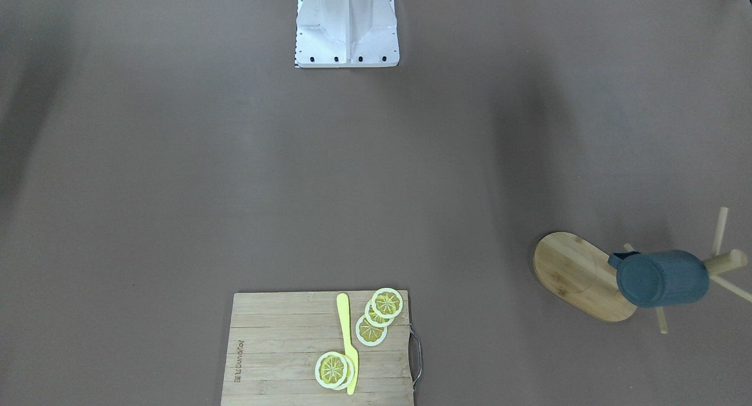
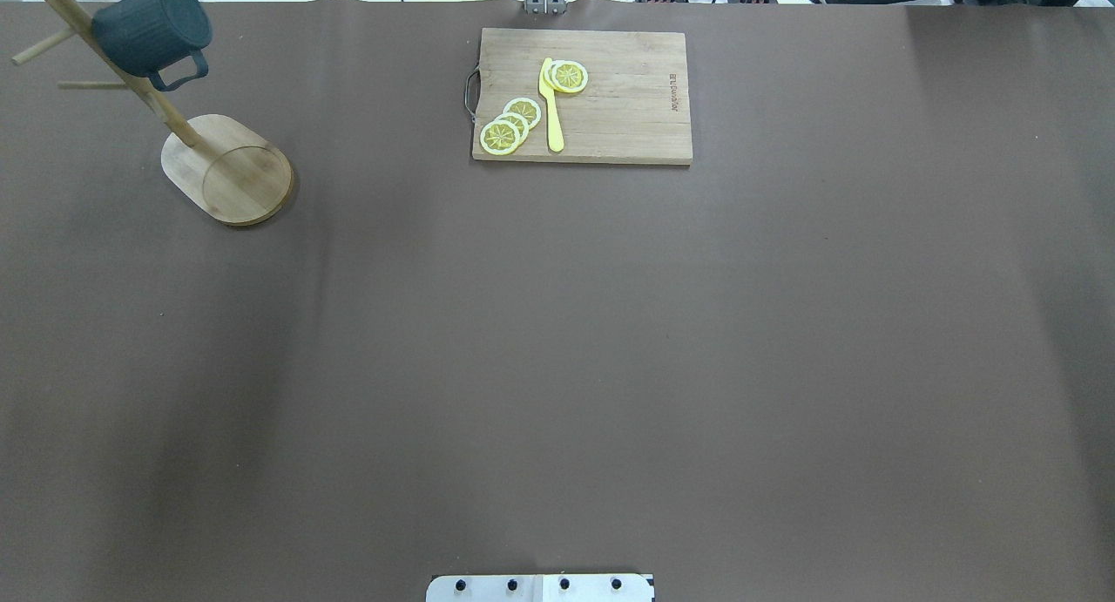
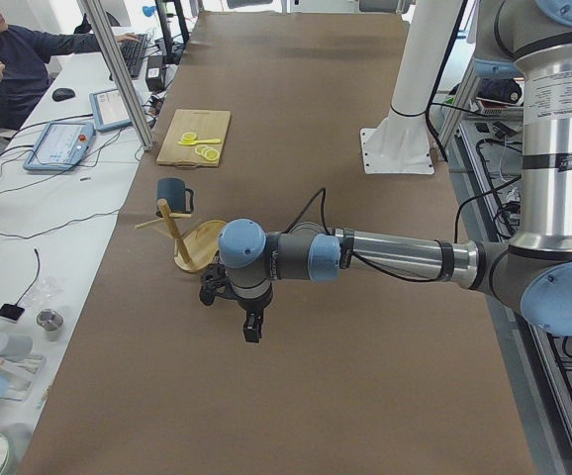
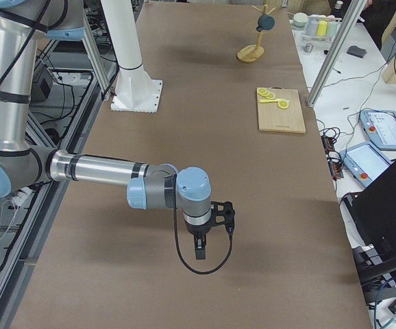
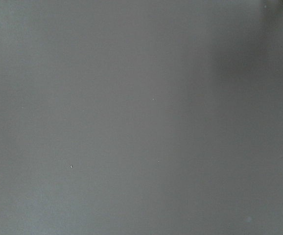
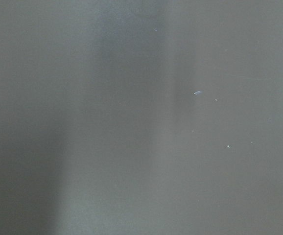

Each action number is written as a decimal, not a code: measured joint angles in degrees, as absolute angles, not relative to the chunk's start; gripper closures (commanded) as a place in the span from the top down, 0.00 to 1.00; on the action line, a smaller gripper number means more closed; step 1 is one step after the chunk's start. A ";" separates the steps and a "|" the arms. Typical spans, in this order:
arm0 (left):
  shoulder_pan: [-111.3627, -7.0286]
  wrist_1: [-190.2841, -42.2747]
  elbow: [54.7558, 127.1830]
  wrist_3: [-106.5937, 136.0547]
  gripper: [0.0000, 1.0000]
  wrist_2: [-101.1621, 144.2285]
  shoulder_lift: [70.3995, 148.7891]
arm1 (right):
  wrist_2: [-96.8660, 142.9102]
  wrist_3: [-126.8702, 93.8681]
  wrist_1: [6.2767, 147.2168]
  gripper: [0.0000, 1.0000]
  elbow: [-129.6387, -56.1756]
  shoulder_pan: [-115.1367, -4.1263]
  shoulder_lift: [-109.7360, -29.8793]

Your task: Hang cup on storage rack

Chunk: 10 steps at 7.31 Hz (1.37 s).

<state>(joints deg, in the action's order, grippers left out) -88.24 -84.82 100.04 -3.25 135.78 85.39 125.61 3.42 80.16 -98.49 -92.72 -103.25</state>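
The dark teal cup point(image 2: 152, 27) sits mouth-first over a peg of the bamboo storage rack point(image 2: 231, 171), at the table's far left in the overhead view. Both also show in the front view, the cup point(image 1: 664, 278) above the rack's oval base point(image 1: 578, 274). My left gripper point(image 3: 252, 332) shows only in the exterior left view, pointing down above bare mat, apart from the rack point(image 3: 192, 252). My right gripper point(image 4: 200, 250) shows only in the exterior right view, far from the rack point(image 4: 251, 53). I cannot tell whether either is open or shut. Nothing is visibly held.
A rectangular wooden cutting board point(image 2: 610, 97) with lemon slices point(image 2: 510, 127) and a yellow knife point(image 2: 551, 105) lies at the far middle of the table. The robot's white base point(image 1: 346, 27) stands at the near edge. Both wrist views show brown mat, the left one also a bit of the rack's base.
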 measured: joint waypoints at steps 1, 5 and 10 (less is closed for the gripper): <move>-88.24 -84.81 100.00 -3.25 0.98 135.79 85.36 | 125.41 3.21 80.09 1.00 -98.53 -92.72 -103.20; -88.24 -84.81 99.64 -3.25 0.98 135.79 85.27 | 129.87 2.65 81.02 1.00 -99.14 -92.72 -102.73; -88.24 -84.85 99.61 -3.31 0.98 135.79 85.25 | 130.33 2.64 93.75 1.00 -104.86 -92.64 -100.20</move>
